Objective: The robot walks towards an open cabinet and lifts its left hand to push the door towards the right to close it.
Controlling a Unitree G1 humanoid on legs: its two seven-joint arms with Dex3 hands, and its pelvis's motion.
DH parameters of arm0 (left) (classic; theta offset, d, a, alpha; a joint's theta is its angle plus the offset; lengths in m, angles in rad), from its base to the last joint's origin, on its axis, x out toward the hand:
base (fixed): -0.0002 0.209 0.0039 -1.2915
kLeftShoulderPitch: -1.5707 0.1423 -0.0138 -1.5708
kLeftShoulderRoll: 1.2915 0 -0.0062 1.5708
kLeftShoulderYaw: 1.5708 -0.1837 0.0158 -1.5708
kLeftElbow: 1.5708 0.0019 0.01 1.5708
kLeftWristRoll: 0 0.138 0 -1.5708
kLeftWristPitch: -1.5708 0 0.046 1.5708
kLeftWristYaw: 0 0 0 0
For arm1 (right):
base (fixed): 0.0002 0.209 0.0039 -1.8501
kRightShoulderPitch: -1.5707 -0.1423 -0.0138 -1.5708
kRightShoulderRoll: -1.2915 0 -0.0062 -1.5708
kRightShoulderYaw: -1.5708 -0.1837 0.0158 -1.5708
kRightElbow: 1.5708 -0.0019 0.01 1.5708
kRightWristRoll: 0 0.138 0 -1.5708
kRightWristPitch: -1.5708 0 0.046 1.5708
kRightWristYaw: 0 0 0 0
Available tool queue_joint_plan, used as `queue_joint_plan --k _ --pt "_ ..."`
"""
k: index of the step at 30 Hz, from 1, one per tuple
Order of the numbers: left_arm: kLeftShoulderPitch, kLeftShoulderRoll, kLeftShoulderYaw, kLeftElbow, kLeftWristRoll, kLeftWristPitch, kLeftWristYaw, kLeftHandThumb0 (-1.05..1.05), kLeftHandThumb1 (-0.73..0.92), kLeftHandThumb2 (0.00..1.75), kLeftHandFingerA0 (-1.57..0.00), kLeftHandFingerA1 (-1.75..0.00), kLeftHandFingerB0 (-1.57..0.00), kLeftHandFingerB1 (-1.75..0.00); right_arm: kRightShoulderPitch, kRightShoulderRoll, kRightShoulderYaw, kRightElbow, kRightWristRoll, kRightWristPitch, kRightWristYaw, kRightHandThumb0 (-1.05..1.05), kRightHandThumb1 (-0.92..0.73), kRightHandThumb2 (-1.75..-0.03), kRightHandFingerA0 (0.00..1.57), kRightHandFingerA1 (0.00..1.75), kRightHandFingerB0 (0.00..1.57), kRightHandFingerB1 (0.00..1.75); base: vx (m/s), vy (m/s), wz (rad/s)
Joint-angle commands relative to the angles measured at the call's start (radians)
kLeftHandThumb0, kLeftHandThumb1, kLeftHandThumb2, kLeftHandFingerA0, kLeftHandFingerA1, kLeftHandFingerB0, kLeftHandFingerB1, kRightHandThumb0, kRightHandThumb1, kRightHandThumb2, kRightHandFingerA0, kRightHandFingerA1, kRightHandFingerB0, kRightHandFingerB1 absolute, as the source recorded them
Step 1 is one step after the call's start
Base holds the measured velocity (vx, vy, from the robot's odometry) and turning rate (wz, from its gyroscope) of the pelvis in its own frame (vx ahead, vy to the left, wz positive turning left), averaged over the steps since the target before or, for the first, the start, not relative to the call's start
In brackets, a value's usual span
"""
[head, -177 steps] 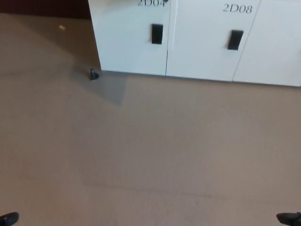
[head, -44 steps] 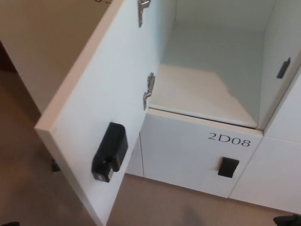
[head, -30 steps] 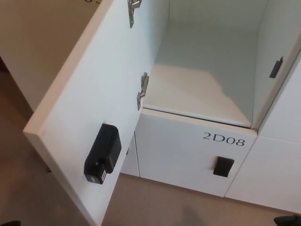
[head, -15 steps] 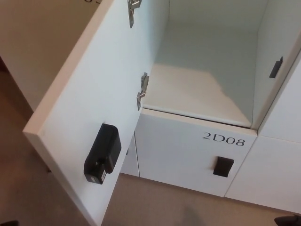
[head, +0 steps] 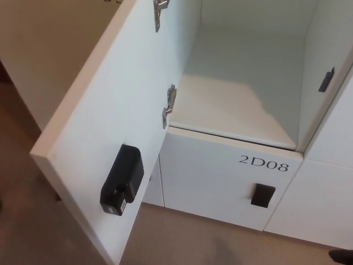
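One white cabinet door point(head: 118, 118) swung open, free edge nearest

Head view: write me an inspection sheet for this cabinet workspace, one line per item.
Surface: brownish floor in front of the cabinets, bare where visible.
Job's things: open door swung out toward the camera on the left, with two metal hinges and a black lock box on its inner face; open compartment is empty, with a black latch piece on its right wall.
Clutter: nothing seen.
Hands: neither hand identifiable; a small dark shape sits at the bottom right edge, too cropped to tell what it is.
Cables: nothing seen.
Surroundings: closed door marked 2D08 below the compartment, with a black handle; more white doors on either side.
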Motion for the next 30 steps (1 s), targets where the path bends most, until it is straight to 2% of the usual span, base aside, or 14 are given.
queue_joint_plan --k 1,8,12,14,17,19,20,22,23,26,27,28,29,30 --pt "-0.229 0.034 -0.095 -0.095 0.109 0.154 0.059 0.01 0.59 0.56 -0.63 -0.49 -0.51 -0.44 0.037 0.0 -0.025 -0.08 0.044 0.073 0.05 -0.31 -0.7 -0.6 0.59 0.46 0.51 0.43 0.0 0.0 0.0" --pt "-0.377 -0.068 -0.267 -0.174 0.209 0.232 0.083 -0.16 0.59 0.57 -0.68 -0.44 -0.53 -0.39 0.033 0.011 -0.023 -0.099 0.039 0.093 0.048 -0.33 -0.7 -0.6 0.6 0.46 0.5 0.42 0.0 0.0 0.0" --pt "-0.439 -0.186 -0.402 -0.229 0.261 0.297 0.096 -0.27 0.53 0.65 -0.62 -0.47 -0.47 -0.42 0.039 0.014 -0.018 -0.123 0.032 0.089 0.044 -0.33 -0.7 -0.6 0.61 0.48 0.5 0.43 0.0 0.0 0.0" --pt "-0.479 -0.299 -0.502 -0.226 0.297 0.317 0.11 -0.25 0.56 0.64 -0.57 -0.45 -0.4 -0.4 0.035 0.016 -0.021 -0.121 0.036 0.085 0.044 -0.33 -0.69 -0.6 0.64 0.5 0.52 0.44 0.0 0.0 0.0" --pt "-0.521 -0.495 -0.668 -0.198 0.357 0.342 0.14 -0.3 0.59 0.58 -0.67 -0.41 -0.5 -0.36 0.033 0.02 -0.015 -0.13 0.031 0.085 0.042 -0.33 -0.68 -0.59 0.63 0.49 0.51 0.44 0.0 0.0 0.05" --pt "-0.528 -0.543 -0.709 -0.189 0.37 0.344 0.145 -0.3 0.59 0.58 -0.67 -0.41 -0.5 -0.36 0.032 0.022 -0.013 -0.13 0.029 0.086 0.043 -0.33 -0.68 -0.59 0.63 0.49 0.51 0.44 0.0 0.0 0.17" --pt "-0.542 -0.664 -0.803 -0.16 0.386 0.348 0.146 -0.36 0.59 0.58 -0.7 -0.41 -0.52 -0.36 0.027 0.027 -0.003 -0.132 0.018 0.092 0.038 -0.33 -0.68 -0.59 0.65 0.48 0.52 0.43 0.0 0.0 0.13" --pt "-0.554 -0.77 -0.879 -0.134 0.395 0.354 0.146 -0.36 0.59 0.58 -0.7 -0.41 -0.52 -0.36 0.023 0.031 0.008 -0.135 0.004 0.096 0.032 -0.33 -0.68 -0.59 0.65 0.48 0.52 0.43 0.0 0.0 0.13" --pt "-0.557 -0.875 -0.959 -0.103 0.391 0.33 0.137 -0.24 0.69 0.6 -0.46 -0.73 -0.27 -0.63 0.019 0.033 0.015 -0.131 0.001 0.074 0.037 -0.35 -0.69 -0.59 0.68 0.53 0.54 0.45 0.0 0.0 0.13" --pt "-0.558 -0.982 -1.04 -0.068 0.383 0.298 0.127 -0.24 0.69 0.6 -0.46 -0.73 -0.27 -0.63 0.014 0.036 0.022 -0.126 0.001 0.046 0.045 -0.35 -0.69 -0.59 0.68 0.53 0.54 0.45 0.0 0.0 0.15" --pt "-0.556 -1.042 -1.115 -0.084 0.365 0.291 0.113 0.53 0.92 1.2 0.0 -0.72 0.0 -0.2 0.005 0.039 0.026 -0.124 -0.002 0.044 0.044 -0.35 -0.69 -0.59 0.68 0.53 0.54 0.45 0.0 0.0 0.0" --pt "-0.556 -1.042 -1.115 -0.084 0.365 0.291 0.113 0.53 0.92 1.2 0.0 -0.72 0.0 -0.2 0.005 0.039 0.026 -0.124 -0.002 0.044 0.044 -0.35 -0.69 -0.59 0.68 0.53 0.54 0.45 0.0 0.0 0.0" --pt "-0.545 -1.072 -1.266 -0.185 0.317 0.282 0.092 1.03 0.92 1.62 -0.28 -1.07 0.0 -0.91 -0.012 0.037 0.029 -0.123 -0.007 0.054 0.044 -0.35 -0.69 -0.59 0.68 0.53 0.54 0.45 0.0 0.0 0.0" --pt "-0.535 -1.093 -1.375 -0.258 0.284 0.275 0.076 1.03 0.92 1.62 -0.28 -1.07 0.0 -0.91 -0.024 0.035 0.032 -0.122 -0.011 0.061 0.043 -0.35 -0.69 -0.59 0.68 0.53 0.54 0.45 0.0 0.0 0.0"
